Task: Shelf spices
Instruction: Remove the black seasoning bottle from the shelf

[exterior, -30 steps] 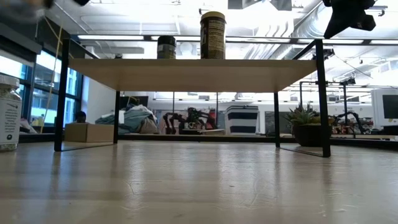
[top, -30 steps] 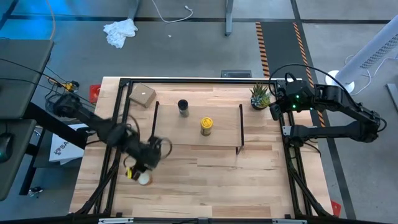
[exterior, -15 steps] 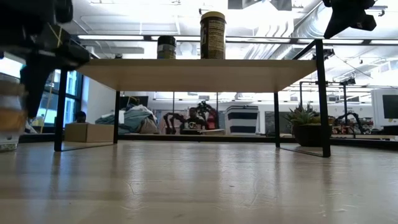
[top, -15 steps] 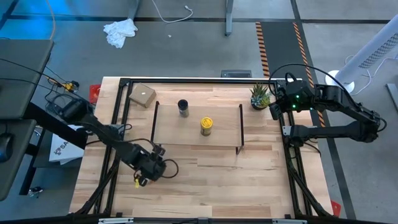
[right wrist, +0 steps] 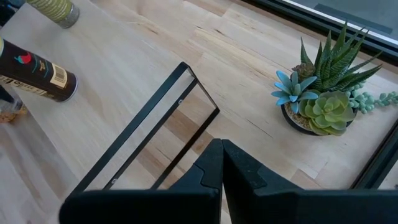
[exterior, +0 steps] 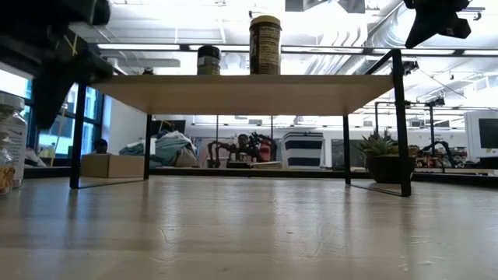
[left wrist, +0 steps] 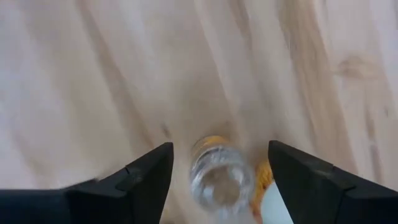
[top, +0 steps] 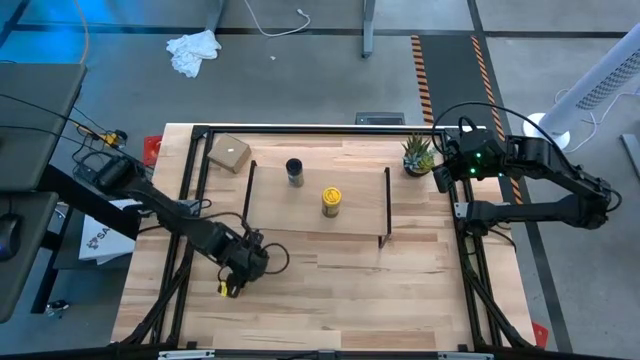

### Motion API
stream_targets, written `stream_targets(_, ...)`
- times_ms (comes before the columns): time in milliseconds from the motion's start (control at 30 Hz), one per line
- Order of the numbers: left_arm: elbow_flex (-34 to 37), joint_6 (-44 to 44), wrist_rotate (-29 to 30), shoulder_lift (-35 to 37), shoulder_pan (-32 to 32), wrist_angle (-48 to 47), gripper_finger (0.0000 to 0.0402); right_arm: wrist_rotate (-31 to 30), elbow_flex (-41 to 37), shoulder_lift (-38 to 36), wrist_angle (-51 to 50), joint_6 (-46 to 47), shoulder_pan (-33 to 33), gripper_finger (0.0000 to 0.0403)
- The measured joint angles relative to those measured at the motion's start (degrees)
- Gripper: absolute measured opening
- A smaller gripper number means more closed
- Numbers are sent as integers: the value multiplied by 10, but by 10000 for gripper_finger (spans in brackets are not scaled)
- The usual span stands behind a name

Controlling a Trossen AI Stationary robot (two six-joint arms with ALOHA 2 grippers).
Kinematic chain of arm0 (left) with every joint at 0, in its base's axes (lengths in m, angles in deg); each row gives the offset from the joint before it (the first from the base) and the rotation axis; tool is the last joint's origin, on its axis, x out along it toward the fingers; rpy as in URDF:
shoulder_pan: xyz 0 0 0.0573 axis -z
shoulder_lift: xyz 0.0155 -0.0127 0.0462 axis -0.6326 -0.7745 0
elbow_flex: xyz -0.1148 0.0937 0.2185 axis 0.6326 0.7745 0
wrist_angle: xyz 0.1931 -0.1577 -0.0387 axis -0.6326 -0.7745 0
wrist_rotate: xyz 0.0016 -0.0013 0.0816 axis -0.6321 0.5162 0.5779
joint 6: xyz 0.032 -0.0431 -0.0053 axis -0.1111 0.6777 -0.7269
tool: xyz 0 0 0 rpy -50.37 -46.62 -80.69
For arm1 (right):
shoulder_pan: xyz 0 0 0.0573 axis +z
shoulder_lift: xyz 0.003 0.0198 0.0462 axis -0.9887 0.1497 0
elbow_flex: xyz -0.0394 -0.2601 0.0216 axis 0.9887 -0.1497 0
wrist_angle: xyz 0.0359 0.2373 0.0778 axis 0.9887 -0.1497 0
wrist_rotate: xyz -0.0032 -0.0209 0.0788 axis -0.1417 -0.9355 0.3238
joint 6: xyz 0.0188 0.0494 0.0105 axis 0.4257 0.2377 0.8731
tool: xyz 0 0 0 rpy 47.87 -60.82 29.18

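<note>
No label on your jars reads clearly. Your left gripper (left wrist: 217, 180) hangs with jaws spread, gripping nothing, over the clear glass jar (left wrist: 221, 176) on the table; it has come down since a second ago. Right gripper (right wrist: 222, 163) waits pressed together by the shelf (top: 318, 200).

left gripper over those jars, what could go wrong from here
1. The left gripper hangs open right over the clear glass jar, with a white-capped jar pressed close beside it; a finger could knock the neighbour over.
2. The shelf already holds the black-capped jar and yellow jar; a careless placement might bump them.
</note>
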Motion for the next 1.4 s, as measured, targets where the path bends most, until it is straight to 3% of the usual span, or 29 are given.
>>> stream_targets(100,-56,-5,25,34,-14,-79,260,0,0,0,0,-1,0,0)
stream_targets(300,-215,-43,139,85,-67,-185,261,0,0,0,0,0,0,0)
stream_targets(600,-376,-257,160,24,-274,-186,262,0,0,0,0,10,0,0)
stream_targets(767,-471,-345,110,-49,-386,-202,262,11,0,0,0,14,0,0)
stream_targets(933,-563,-388,40,-108,-412,-269,262,13,0,0,0,14,0,0)
stream_targets(1000,-573,-371,5,-122,-423,-276,262,13,0,0,0,14,0,0)
stream_targets(1233,-573,-384,19,-155,-460,-290,262,10,0,0,0,14,0,0)
stream_targets(1400,-571,-383,-3,-160,-475,-315,262,10,0,0,0,14,0,0)
